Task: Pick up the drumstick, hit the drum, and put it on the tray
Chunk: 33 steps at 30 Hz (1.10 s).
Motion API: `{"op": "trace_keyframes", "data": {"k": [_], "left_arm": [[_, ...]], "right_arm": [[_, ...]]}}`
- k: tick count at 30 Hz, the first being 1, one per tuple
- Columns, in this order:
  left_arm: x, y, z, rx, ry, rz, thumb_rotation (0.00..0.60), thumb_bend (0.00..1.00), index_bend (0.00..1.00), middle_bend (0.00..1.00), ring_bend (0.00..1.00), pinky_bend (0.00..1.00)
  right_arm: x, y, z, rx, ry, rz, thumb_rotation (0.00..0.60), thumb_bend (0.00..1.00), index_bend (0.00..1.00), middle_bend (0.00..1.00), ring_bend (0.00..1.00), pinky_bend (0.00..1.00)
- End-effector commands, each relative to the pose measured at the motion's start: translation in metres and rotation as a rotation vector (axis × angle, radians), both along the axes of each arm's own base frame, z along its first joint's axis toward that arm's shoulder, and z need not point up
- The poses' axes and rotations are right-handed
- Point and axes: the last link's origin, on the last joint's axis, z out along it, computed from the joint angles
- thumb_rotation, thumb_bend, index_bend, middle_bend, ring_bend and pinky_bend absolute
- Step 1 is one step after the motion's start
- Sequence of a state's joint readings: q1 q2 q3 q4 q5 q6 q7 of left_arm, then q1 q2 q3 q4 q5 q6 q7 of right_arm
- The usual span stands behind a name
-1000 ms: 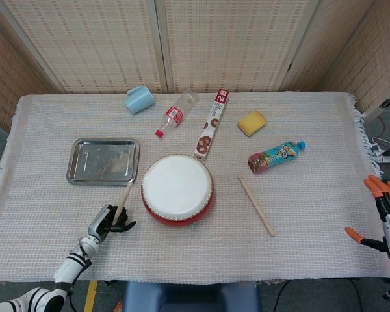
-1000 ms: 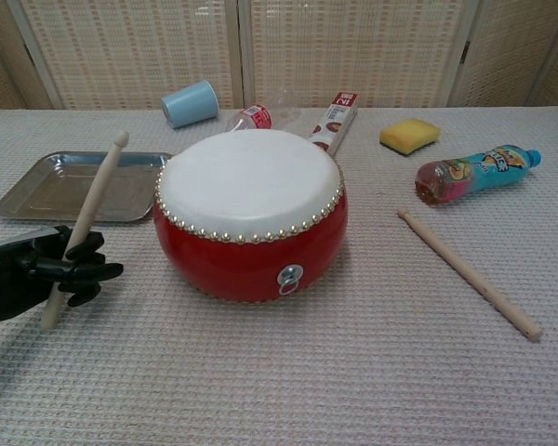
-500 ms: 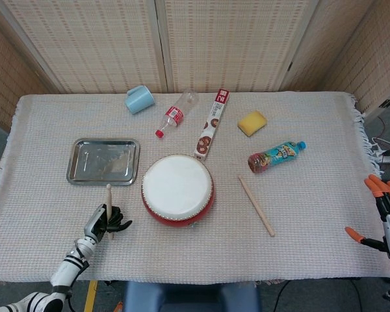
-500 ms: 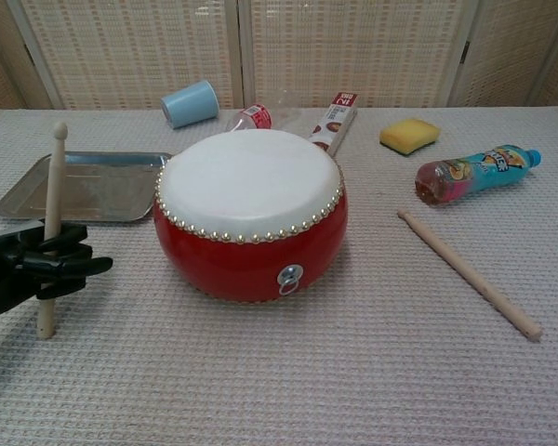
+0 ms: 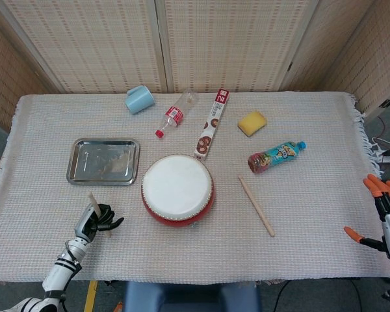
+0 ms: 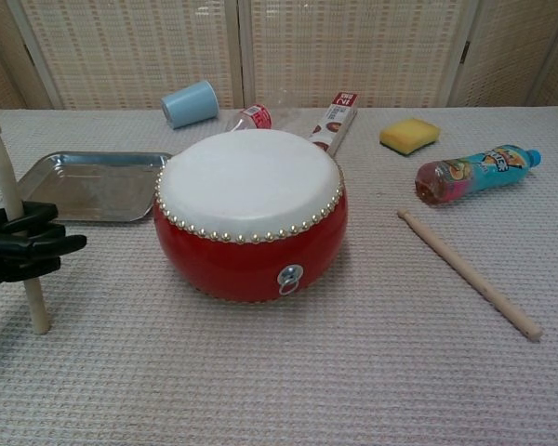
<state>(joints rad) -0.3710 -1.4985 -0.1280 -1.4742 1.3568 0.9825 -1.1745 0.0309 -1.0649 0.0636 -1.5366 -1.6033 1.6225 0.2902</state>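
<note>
The held drumstick (image 6: 12,218) stands nearly upright, tip tilted a touch away from the drum (image 6: 250,212), with the left hand (image 6: 19,249) wrapped around its middle, fingers (image 6: 46,245) closed tight on the shaft. The drum sits off to the fingers' right and the metal tray (image 6: 93,186) just beyond them, so this looks like the wind-up for the strike: the stick must swing rightward onto the white drumhead. The right hand (image 5: 385,218) idles at the bench's right edge, fingers spread, holding nothing.
</note>
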Motion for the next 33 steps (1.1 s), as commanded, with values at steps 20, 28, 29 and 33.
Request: {"op": "trace_keyframes", "data": {"k": [20,28,29,33], "left_arm": [[-0.005,-0.026,-0.026,-0.069,0.052,-0.06,0.6,0.25,1.0,1.0,1.0,1.0],[-0.01,-0.029,-0.031,-0.082,0.098,-0.094,0.6,0.48,1.0,1.0,1.0,1.0],[-0.011,-0.029,-0.032,-0.081,0.117,-0.106,0.6,0.52,1.0,1.0,1.0,1.0],[-0.011,-0.026,-0.028,-0.051,0.182,-0.14,0.6,0.59,1.0,1.0,1.0,1.0]], "right_arm": [[0.002,0.0,0.0,-0.001,0.002,0.0,0.6,0.06,0.0,0.02,0.0,0.07],[0.002,0.0,0.001,-0.006,-0.001,0.003,0.6,0.06,0.0,0.02,0.0,0.07],[0.002,0.0,0.001,-0.007,-0.001,0.003,0.6,0.06,0.0,0.02,0.0,0.07],[0.002,0.001,0.001,-0.007,-0.002,0.006,0.6,0.06,0.0,0.02,0.0,0.07]]}}
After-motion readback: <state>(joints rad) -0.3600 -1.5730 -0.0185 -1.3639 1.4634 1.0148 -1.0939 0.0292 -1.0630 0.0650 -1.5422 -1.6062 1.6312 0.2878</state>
